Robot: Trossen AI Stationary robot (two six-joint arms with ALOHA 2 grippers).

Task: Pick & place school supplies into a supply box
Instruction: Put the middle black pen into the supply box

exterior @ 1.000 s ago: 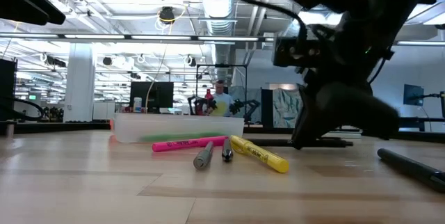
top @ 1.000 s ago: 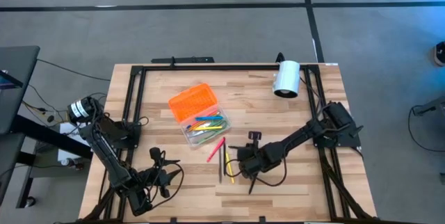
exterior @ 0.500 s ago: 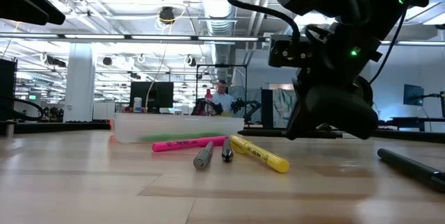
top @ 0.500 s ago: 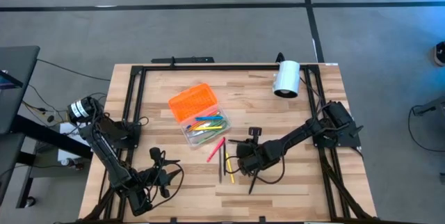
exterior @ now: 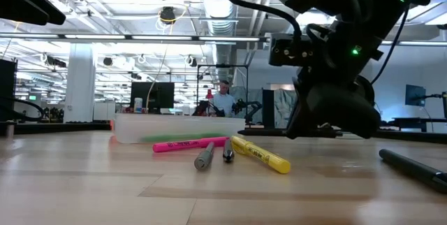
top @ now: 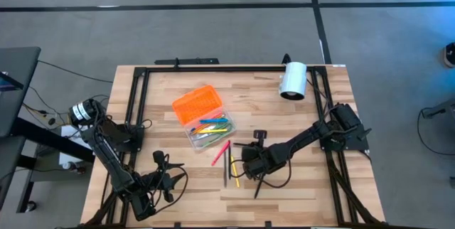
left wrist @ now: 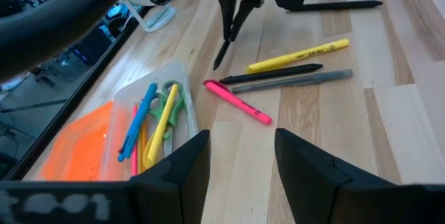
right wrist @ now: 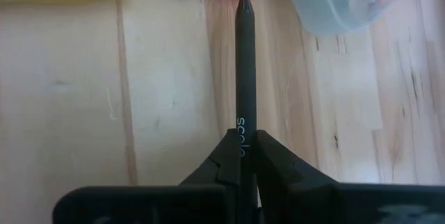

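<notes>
The supply box's clear base (top: pixel 208 132) rests on the table with coloured pens and green scissors (left wrist: pixel 169 99) inside; its orange lid (top: pixel 197 104) lies beside it toward the far left. Pink (top: pixel 220 152), grey (top: pixel 227 168) and yellow (top: pixel 234 173) pens and a thin black one (left wrist: pixel 271 75) lie loose near the base. My right gripper (top: pixel 246 160) hovers just right of them, shut on a black pen (right wrist: pixel 245 64). My left gripper (left wrist: pixel 240 175) waits open at the near left (top: pixel 159 183). My right gripper pinches the black pen between its two fingers (right wrist: pixel 268 161) at the pen's rear part (right wrist: pixel 244 125). The pen lies along the fingers and sticks out past their ends. It slants down, its tip (left wrist: pixel 218 63) toward the pink pen's end and the box, just above the table.
Another black pen (top: pixel 257 187) lies near the table's near edge, right of the loose pens. A white cylinder (top: pixel 292 80) stands at the far right. A dark frame rail (top: pixel 213 68) runs round the table. Bare wood stretches along the near side.
My right gripper has barely moved, staying close to the loose pens and the box, carrying the black pen. It has kept nearly still over the last half second. The loose pens have stayed in place.
</notes>
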